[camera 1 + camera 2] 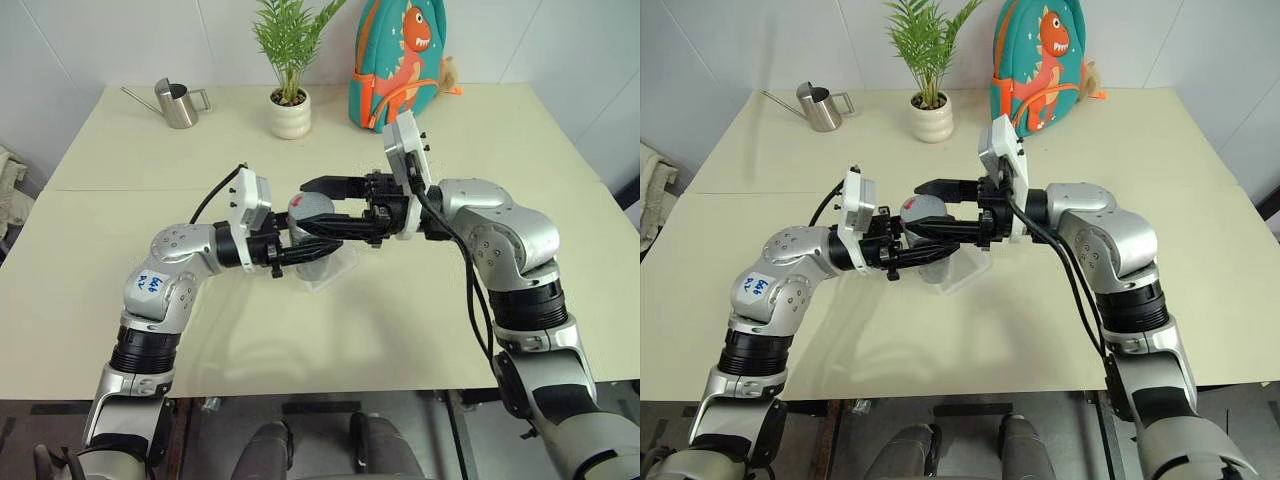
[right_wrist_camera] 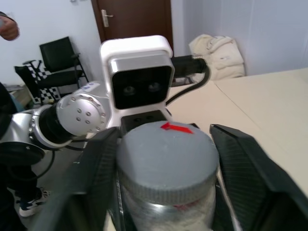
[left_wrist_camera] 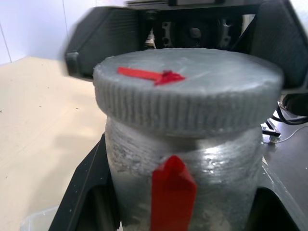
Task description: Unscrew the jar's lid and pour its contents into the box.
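Above the tabletop (image 1: 420,330), over the box (image 1: 335,272), the left gripper (image 1: 300,250) clamps the jar (image 3: 183,183) while the right gripper (image 1: 325,205) closes on the lid (image 3: 187,91); a weak pinch could slip when twisting.

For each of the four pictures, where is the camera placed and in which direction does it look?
Left eye view: on the head, looking forward and down at the table; both arms show, meeting at the jar.
Right eye view: same head camera, same scene.
Left wrist view: on the left wrist, facing the jar and its lid, with the right gripper behind.
Right wrist view: on the right wrist, facing the lid and the left arm's camera.
Both wrist views share the lid's red mark.
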`<state>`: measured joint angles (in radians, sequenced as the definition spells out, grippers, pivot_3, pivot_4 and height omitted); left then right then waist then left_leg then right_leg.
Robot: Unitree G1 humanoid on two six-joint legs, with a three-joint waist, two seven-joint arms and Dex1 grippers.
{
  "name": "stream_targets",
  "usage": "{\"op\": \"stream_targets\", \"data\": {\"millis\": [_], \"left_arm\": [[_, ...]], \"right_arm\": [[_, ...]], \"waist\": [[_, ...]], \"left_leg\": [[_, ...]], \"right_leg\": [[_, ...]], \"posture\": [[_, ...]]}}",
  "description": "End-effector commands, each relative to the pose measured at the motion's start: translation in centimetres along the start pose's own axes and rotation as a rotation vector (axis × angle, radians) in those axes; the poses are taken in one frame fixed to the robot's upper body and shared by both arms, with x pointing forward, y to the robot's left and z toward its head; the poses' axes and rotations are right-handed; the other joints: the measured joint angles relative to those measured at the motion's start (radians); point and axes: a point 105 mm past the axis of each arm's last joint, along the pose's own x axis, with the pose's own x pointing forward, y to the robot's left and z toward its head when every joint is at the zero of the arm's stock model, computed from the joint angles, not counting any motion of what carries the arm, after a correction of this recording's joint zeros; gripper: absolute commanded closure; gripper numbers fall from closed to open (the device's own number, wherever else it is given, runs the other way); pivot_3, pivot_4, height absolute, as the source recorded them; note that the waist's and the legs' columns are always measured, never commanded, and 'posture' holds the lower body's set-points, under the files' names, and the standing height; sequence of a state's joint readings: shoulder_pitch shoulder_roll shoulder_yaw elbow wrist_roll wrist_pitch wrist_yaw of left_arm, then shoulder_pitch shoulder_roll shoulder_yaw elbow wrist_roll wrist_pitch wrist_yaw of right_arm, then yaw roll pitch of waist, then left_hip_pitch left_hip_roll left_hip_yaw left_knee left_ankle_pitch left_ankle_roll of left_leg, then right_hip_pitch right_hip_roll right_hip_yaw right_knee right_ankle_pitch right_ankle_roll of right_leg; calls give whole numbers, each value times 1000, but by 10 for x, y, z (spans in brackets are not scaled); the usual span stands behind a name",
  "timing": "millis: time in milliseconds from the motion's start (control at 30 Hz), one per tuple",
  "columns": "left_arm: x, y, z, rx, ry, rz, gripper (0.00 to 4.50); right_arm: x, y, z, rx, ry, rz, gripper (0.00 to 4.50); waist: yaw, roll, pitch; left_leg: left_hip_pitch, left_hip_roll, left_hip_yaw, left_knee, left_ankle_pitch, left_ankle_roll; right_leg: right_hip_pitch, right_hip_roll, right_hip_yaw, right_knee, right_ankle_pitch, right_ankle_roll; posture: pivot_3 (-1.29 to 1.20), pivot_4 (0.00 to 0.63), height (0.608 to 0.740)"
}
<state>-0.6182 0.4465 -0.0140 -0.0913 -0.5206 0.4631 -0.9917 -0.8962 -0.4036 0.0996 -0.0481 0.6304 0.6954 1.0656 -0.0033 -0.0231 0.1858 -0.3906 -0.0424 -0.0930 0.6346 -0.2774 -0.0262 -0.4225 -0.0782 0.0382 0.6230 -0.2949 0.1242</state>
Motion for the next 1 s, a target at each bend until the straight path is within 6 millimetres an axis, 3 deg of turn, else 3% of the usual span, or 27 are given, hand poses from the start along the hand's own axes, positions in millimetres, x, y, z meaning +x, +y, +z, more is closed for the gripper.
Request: {"op": "stream_targets", "data": {"millis": [33,267,433,500,667,800,867,967,1000], "left_arm": [[1,-5,8,36,-18,-18,2417],[-1,-8,4,39,4,-28,2417],[-6,-5,7,36,-7,-1,2417],[-8,-3,9,33,-12,12,2417],[-17,5,14,31,-14,49,2417],[-17,13,23,31,-40,75,2417],[-14,15,32,25,-71,78,2417],[-11,16,36,22,-78,72,2417],[-11,16,36,22,-75,70,2417]], "right_arm": [[2,7,24,-42,-90,23,1958],[-12,2,62,85,-307,-17,1958],[-53,-26,46,71,-255,-264,1958],[-70,-37,30,48,-200,-370,1958],[-136,-68,-57,56,34,-723,1958],[-173,-77,-110,11,149,-929,1958],[-188,-77,-130,6,170,-1015,1958],[-198,-75,-142,22,152,-1064,1958],[-198,-74,-142,43,124,-1062,1608]], "waist": [[0,0,0],[0,0,0],[5,0,0],[3,0,0],[2,0,0],[-2,0,0],[-4,0,0],[-7,0,0],[-9,0,0]], "left_leg": [[0,0,0,0,0,0],[-1,0,0,0,0,0],[-1,-1,0,0,0,0],[-2,-1,1,0,0,1],[-1,0,6,0,-1,2],[0,0,11,0,-1,2],[1,0,15,1,-1,2],[2,1,19,1,0,2],[2,1,19,1,0,2]], "right_leg": [[0,0,0,0,0,0],[-2,0,0,1,0,0],[-1,-1,-1,1,0,0],[-2,-1,-1,1,0,0],[-2,0,0,1,0,0],[-3,0,4,3,0,0],[-4,1,6,4,1,1],[-4,1,8,5,1,2],[-4,1,9,5,1,2]], "posture": [[0,150,740],[0,150,740],[0,150,740],[0,150,740],[0,150,740],[0,150,740],[0,150,740],[0,150,740],[0,150,740]]}}
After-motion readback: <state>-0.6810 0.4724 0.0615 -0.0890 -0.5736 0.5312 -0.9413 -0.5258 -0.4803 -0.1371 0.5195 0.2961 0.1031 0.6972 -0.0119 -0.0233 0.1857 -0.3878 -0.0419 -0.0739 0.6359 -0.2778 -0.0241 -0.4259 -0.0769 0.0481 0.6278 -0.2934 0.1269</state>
